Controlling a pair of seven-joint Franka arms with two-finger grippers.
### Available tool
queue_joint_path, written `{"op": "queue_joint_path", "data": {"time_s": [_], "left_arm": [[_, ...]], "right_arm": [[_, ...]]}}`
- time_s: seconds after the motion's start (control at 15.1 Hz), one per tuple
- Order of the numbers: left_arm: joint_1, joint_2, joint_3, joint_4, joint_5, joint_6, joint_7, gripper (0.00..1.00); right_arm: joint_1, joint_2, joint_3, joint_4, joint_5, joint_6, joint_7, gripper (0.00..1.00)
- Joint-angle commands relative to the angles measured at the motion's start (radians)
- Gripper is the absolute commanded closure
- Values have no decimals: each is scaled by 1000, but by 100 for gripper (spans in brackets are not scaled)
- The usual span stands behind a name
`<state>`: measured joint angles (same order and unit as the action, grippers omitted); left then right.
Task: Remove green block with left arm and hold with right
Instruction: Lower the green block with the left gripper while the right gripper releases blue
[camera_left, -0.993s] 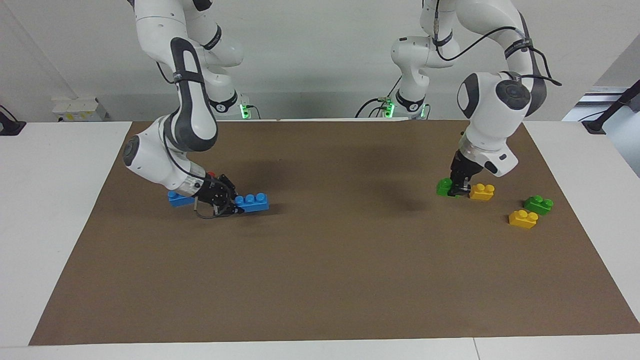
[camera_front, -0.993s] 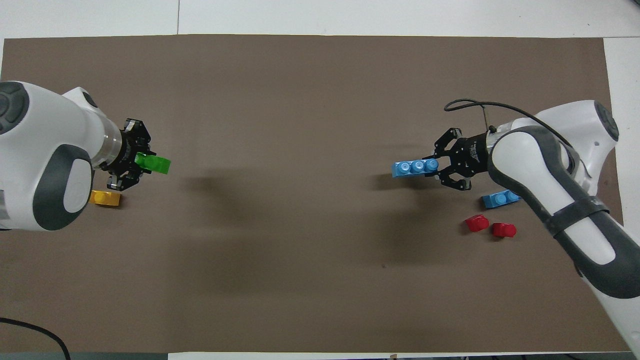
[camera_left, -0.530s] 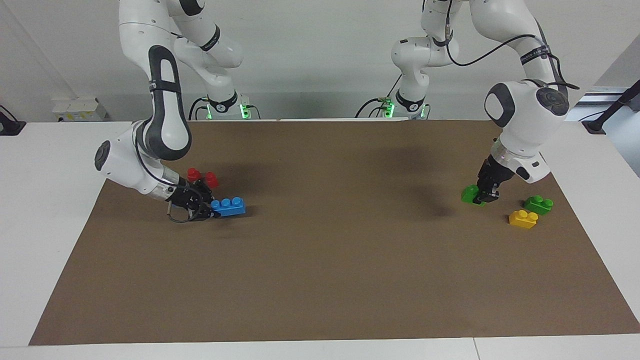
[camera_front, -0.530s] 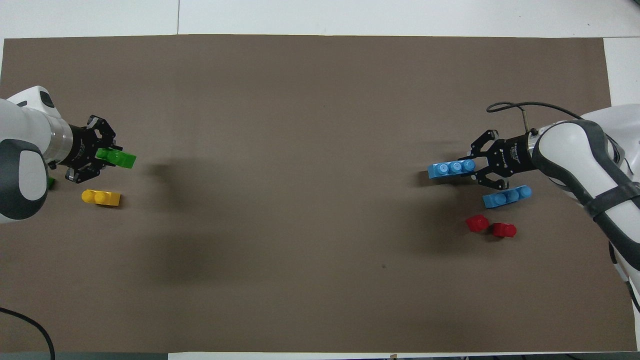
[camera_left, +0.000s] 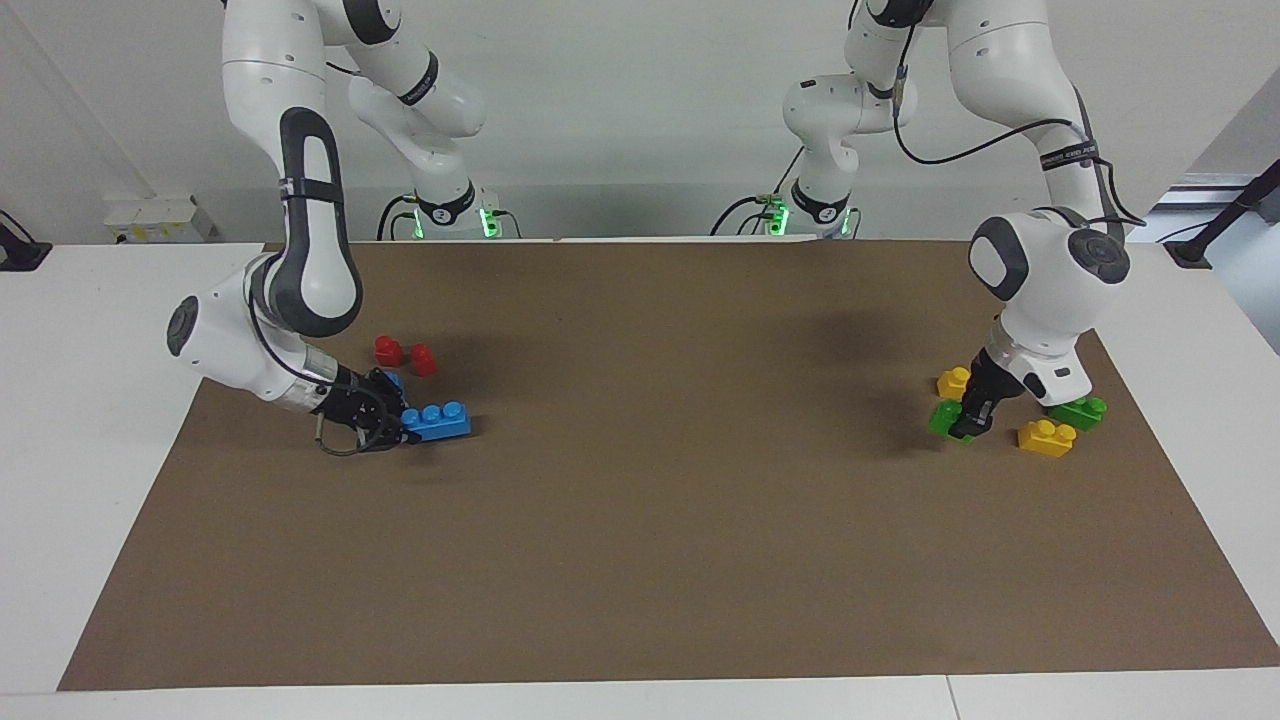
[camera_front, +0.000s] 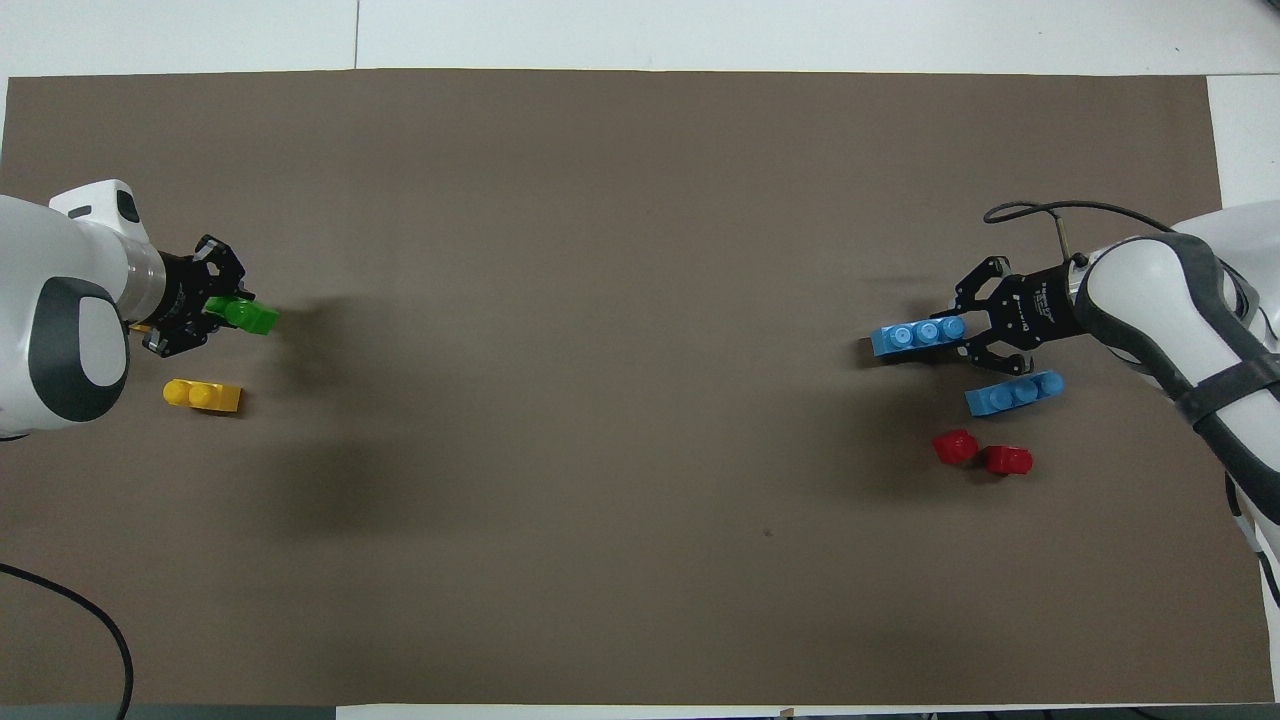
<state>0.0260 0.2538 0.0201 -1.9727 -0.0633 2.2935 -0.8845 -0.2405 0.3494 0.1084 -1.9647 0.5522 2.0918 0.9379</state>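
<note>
Green block (camera_left: 942, 417) in left hand (camera_left: 968, 424), lower and farther from the robots than before.

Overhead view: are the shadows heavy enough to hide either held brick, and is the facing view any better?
Overhead view: soft shadows lie beside the green block and blue brick; both stay readable. Facing view: the left gripper covers part of the green block; the right gripper covers one end of the blue brick.

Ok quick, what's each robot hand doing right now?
Left gripper: shut on the small light-green plastic two-stud brick, low over the brown mat.
Right gripper: shut on a blue plastic three-stud brick.
</note>
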Motion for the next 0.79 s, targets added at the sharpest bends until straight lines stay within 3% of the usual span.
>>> {"op": "queue_joint_path", "data": {"time_s": [0.0, 0.13, 0.33, 0.73], "left_arm": [[15, 34, -9, 6, -4, 37, 30, 100], [22, 47, -8, 14, -4, 40, 29, 100], [32, 71, -8, 34, -4, 40, 29, 100], [40, 94, -8, 25, -3, 67, 32, 100]], "right_arm": [[-22, 28, 16, 17, -18, 5, -31, 85], [-14, 30, 16, 12, -11, 17, -30, 82], [-6, 30, 17, 1, -11, 42, -30, 61], [-10, 30, 16, 6, -11, 34, -27, 58]]}}
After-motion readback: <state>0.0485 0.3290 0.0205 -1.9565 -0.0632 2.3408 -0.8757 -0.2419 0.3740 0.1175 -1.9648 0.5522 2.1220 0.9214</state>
